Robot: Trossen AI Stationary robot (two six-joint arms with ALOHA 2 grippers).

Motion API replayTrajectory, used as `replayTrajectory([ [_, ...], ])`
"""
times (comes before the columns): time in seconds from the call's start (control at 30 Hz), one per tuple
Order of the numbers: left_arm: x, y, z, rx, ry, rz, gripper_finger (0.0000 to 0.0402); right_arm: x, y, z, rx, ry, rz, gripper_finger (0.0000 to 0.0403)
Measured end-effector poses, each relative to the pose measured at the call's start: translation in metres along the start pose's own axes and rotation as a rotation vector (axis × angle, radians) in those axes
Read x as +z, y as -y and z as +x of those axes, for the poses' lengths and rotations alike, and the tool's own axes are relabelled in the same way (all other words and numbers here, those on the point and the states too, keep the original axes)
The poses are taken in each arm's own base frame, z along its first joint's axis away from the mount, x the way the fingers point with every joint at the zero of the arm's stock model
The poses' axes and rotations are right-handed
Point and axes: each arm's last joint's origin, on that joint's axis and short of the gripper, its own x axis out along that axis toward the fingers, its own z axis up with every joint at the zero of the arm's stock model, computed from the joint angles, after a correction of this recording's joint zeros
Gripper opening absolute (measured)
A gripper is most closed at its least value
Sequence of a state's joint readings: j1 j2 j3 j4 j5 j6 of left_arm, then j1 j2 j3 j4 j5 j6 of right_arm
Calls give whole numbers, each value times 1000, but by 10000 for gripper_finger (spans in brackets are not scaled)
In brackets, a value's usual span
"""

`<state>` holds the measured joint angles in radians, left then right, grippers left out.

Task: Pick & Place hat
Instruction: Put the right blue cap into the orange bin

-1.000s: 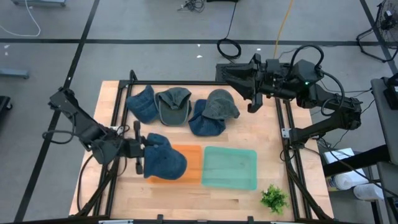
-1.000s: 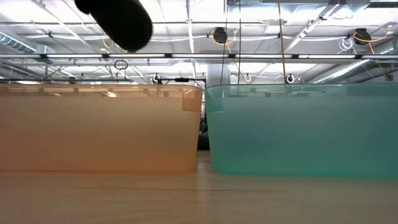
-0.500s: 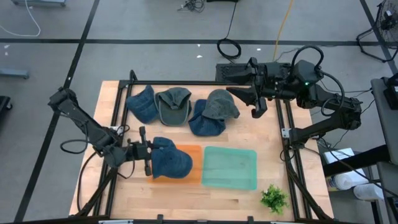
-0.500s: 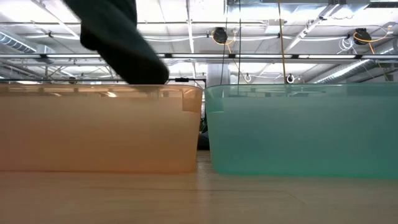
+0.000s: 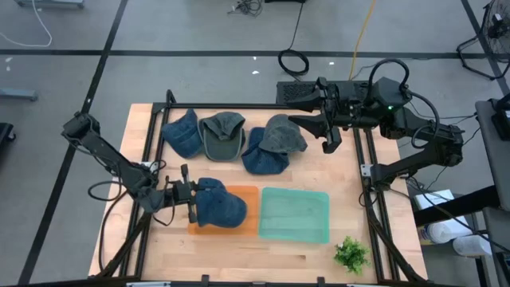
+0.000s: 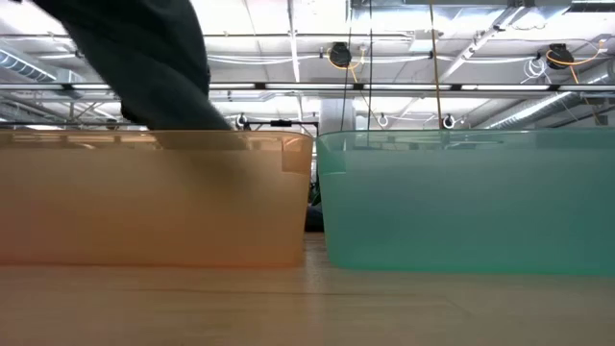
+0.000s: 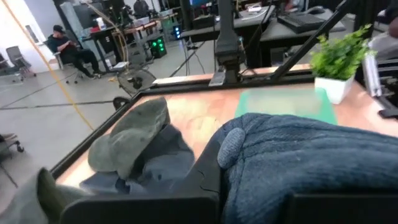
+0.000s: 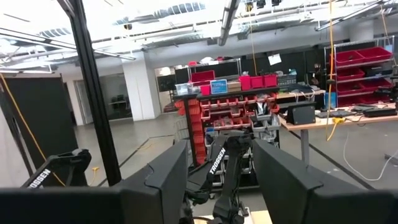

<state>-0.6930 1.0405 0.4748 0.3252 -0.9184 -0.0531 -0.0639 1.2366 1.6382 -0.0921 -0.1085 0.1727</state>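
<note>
1. High view, near edge of the table: the left gripper (image 5: 190,205) is clamped on a blue knit hat (image 5: 217,206), which now hangs over the near-left part of the orange bin (image 5: 247,199). A second ago the hat sat further left, only partly over the bin.
2. Low view: the dark hat (image 6: 144,67) has dropped from well above the rim to touching or just inside the orange bin (image 6: 154,202). Judgement: placing is nearly done; release is the step left.
3. Hat orientation: long axis runs roughly left-right across the table, crown pointing away from the gripper toward the teal bin (image 5: 294,214), which appears empty.
4. Mid-table: four more hats (image 5: 231,139) lie in a row.
5. Far right: the right gripper (image 5: 330,134) hovers near the grey hat (image 5: 283,133), fingers apart, holding nothing.
</note>
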Motion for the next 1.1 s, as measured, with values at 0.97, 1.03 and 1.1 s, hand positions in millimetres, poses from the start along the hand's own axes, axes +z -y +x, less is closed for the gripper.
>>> replayTrajectory([
  [0.97,-92,27,34,-32,-244,-199,5,-38,7,7,-23,-141,16,171],
  [1.03,-95,27,34,-31,-271,-223,5,-39,7,7,-23,-143,18,171],
  [1.1,-97,27,34,-35,-287,-236,5,-39,7,7,-23,-142,18,171],
])
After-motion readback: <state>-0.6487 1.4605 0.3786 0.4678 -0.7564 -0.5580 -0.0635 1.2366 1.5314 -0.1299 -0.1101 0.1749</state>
